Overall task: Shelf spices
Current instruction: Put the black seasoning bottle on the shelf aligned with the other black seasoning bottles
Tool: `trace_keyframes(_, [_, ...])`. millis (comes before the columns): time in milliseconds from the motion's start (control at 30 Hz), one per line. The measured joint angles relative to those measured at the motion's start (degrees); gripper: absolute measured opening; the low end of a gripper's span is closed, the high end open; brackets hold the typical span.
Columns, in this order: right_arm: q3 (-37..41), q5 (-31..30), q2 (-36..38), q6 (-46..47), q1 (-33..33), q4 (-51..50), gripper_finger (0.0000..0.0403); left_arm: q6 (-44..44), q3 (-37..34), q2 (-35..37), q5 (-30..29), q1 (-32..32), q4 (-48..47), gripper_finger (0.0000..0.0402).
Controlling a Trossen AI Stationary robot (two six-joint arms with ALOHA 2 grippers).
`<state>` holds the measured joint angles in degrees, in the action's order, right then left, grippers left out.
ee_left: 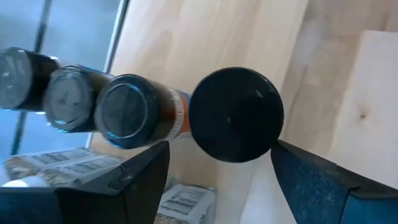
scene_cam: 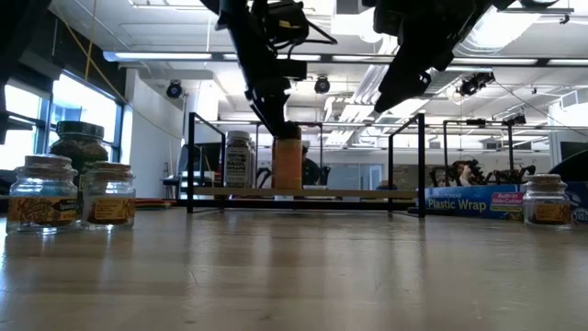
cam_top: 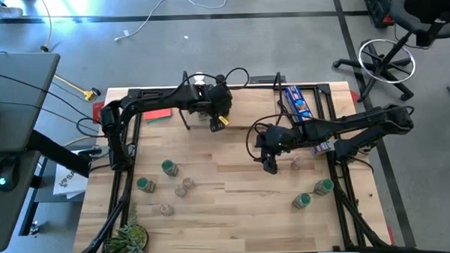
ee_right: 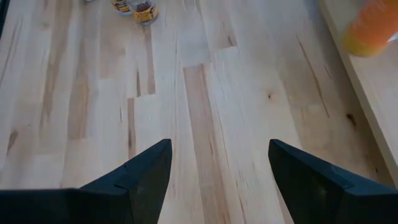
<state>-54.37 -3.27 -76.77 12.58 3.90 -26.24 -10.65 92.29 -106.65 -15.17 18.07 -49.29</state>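
Standing on the shelf [scene_cam: 303,193] at the low view's centre, a black-lidded jar [ee_left: 236,115] sits between my left gripper's [ee_left: 217,180] spread fingers, which flank it without a clear grip. Three more jars [ee_left: 127,112] line up beside it. My right gripper [ee_right: 217,174] hangs open over bare table [ee_right: 205,93]. At the right, a blue box [scene_cam: 469,202] reads "Plastic Wrap".
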Motion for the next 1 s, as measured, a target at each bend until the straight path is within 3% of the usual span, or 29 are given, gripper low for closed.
trace_keyframes(67, [0.0, -1.0, 0.0, 0.2, 0.0, 0.4, 0.0261, 0.0, 0.0, 0.0, -1.6, 0.0, 0.0, 0.0277])
trace_keyframes(233, [1.8, -10.2, -0.1, 0.2, -0.4, 6.8, 0.0261, 0.1, 0.0, 0.9, -3.1, -1.1, -0.5, 0.0278])
trace_keyframes(433, [9.9, -5.9, -1.8, -5.9, -6.0, 26.8, 0.0261, 3.0, 0.0, 6.7, -3.9, -4.4, -2.3, 0.0278])
trace_keyframes(600, [12.3, -6.1, -9.4, -16.7, -8.9, 42.3, 0.0261, 9.5, 0.0, 13.0, -5.5, -8.8, -6.8, 0.0278])
trace_keyframes(800, [6.9, -9.9, -21.1, -14.1, -13.0, 44.9, 0.0261, 16.4, 0.0, 18.3, -9.3, -15.2, -10.7, 0.0278])
trace_keyframes(1000, [1.3, -11.3, -28.2, -11.1, -14.1, 44.9, 0.0261, 19.7, 0.0, 20.4, -15.4, -20.8, -13.5, 0.0278])
